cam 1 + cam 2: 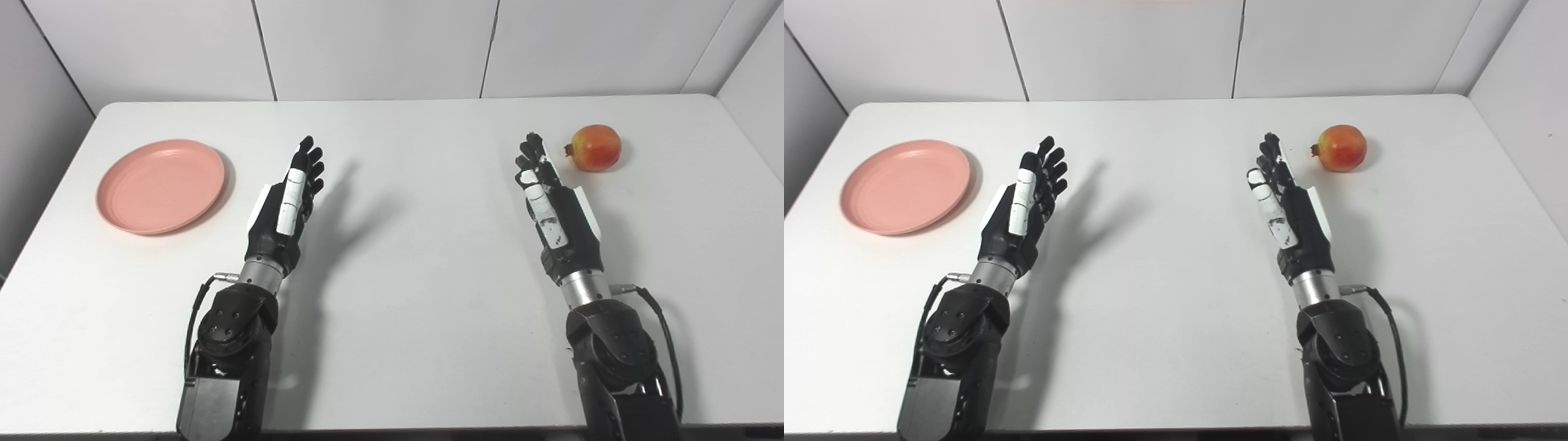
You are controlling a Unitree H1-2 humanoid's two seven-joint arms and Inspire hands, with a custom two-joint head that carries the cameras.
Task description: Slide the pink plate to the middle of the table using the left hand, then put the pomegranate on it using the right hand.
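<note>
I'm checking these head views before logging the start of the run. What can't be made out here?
- Palms of the left hand and right hand: turned edge-on in both views.
- Both upper arms: cut off by the bottom edge.
- Underside of the plate and far side of the pomegranate: hidden by their own bodies.
- Table legs: under the top.

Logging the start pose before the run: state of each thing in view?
plate: empty, flat on the table at the left side, not yet at the middle, untouched.
pomegranate: lying on the table at the far right, stem end pointing left, not held.
left hand: open, fingers stretched out, holding nothing, right of the plate.
right hand: open, holding nothing, just left of the pomegranate, apart from it.
</note>
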